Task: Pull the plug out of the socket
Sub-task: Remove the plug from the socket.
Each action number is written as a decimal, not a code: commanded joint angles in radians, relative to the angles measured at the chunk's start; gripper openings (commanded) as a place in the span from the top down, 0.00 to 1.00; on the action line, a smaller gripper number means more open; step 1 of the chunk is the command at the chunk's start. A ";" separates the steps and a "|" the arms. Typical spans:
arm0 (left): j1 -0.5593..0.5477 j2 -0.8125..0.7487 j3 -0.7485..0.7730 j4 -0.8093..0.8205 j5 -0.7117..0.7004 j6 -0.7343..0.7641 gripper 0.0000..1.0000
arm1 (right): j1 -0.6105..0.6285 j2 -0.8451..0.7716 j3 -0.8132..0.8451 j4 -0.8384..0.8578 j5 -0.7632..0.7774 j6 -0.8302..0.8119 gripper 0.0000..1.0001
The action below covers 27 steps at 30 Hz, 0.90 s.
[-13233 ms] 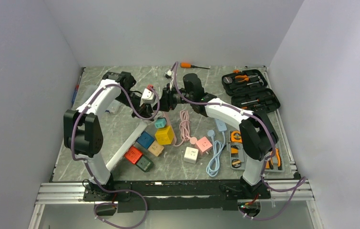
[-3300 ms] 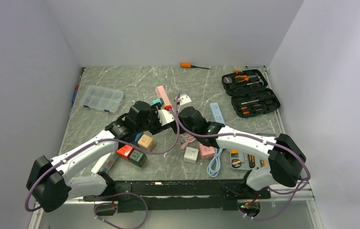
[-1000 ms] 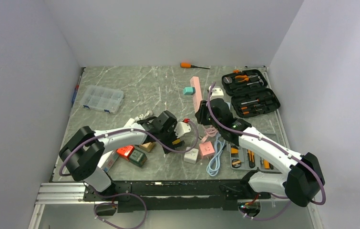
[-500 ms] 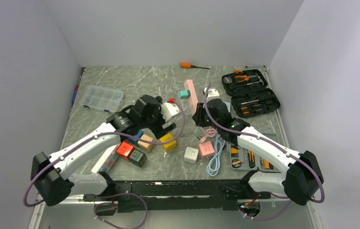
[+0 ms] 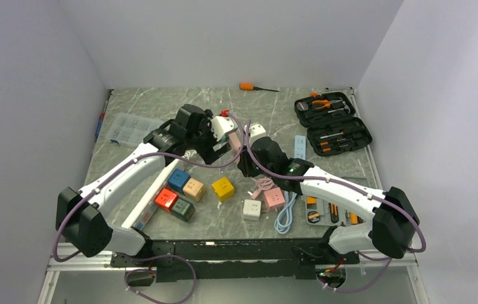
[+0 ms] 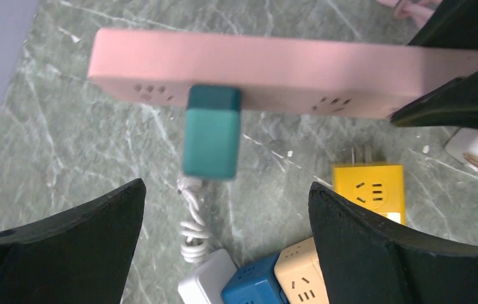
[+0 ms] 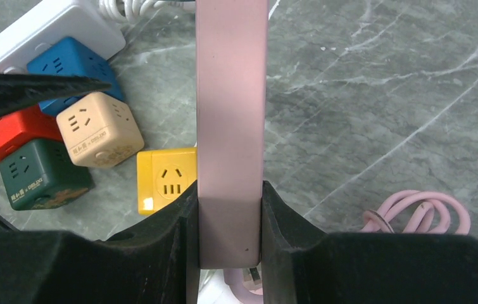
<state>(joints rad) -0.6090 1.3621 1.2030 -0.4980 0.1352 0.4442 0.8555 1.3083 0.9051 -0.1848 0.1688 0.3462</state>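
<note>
The socket is a long pink power strip [image 7: 231, 95], held off the table by my right gripper [image 7: 230, 215], which is shut on one end of it. A teal plug [image 6: 211, 133] sticks out of the strip's face [image 6: 287, 63], seated in it. My left gripper [image 6: 226, 190] is open wide and faces the plug, with a finger [image 6: 78, 247] on either side and short of it, touching nothing. From above, the two grippers [image 5: 220, 142] [image 5: 244, 155] meet mid-table and the plug is hidden.
Cube sockets lie below the strip: yellow [image 5: 222, 188], blue [image 5: 177, 179], beige [image 5: 193, 189], red [image 5: 166, 199], green [image 5: 183, 209], white [image 5: 251, 209], pink [image 5: 274, 198]. A white strip [image 5: 154, 196], pink cable [image 7: 413, 215], open tool case [image 5: 332, 120], screwdriver [image 5: 252, 87] and clear box [image 5: 128, 126] surround them.
My left gripper opened wide, left the yellow cube on the table and rose toward the back to face the plug. My right arm carried the pink strip left toward it.
</note>
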 commanded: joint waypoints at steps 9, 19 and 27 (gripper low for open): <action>0.032 0.040 0.058 0.026 0.047 0.014 0.10 | 0.075 0.032 0.105 0.071 0.062 -0.013 1.00; 0.046 0.045 0.059 -0.010 0.102 0.016 0.89 | 0.085 0.022 0.086 0.100 0.057 0.001 1.00; 0.047 0.015 0.115 -0.013 0.098 -0.004 1.00 | 0.081 0.015 0.020 0.209 0.032 0.021 0.58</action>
<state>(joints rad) -0.5640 1.4200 1.2457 -0.5232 0.2142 0.4587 0.9302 1.3560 0.9337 -0.1558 0.2169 0.3515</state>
